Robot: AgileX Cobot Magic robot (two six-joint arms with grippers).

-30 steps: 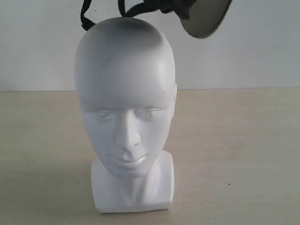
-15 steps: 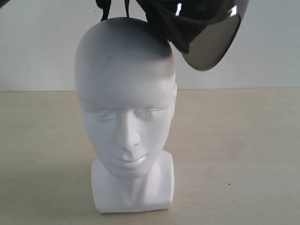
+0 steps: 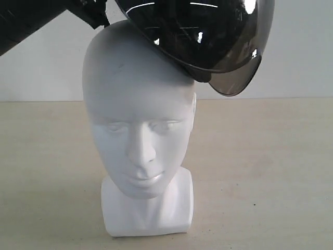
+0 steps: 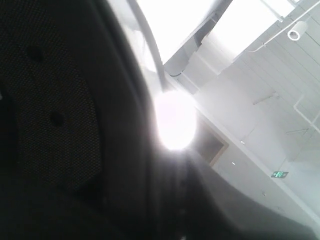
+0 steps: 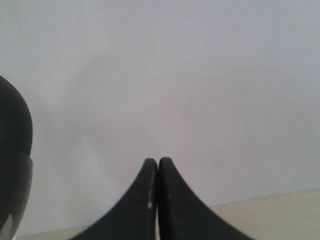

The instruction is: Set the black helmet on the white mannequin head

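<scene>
- Step: lowering the helmet (image 3: 192,36) onto the head (image 3: 138,104). Not seated yet, I'd say about halfway.
- Helmet sits high and tilted, over the crown on the right side of the exterior view. Its lower rim looks to be touching the crown. Visor (image 3: 239,78) hangs off that same side, not over the face.
- Left arm (image 3: 31,23) comes in from the upper left. My left jaws are hidden by the helmet, so I can't tell how they stand. I'd guess the helmet hangs from them.
- Right gripper (image 5: 158,170): jaws pressed together, holding nothing, pointed at the wall with the helmet's edge (image 5: 12,150) beside it.
- Next: level the shell, centre it over the crown, turn the visor toward the face, then lower it.
- Risk: the head is top-heavy on a small blocky base (image 3: 148,213), so a sideways push may tip it.
- Materials:
  - Shell is a black dome and the visor is smoky, curved and glossy.
  - Lining (image 4: 55,110) is dark mesh padding.
  - Head is smooth white plastic with a faint forehead scuff (image 3: 122,66).
</scene>
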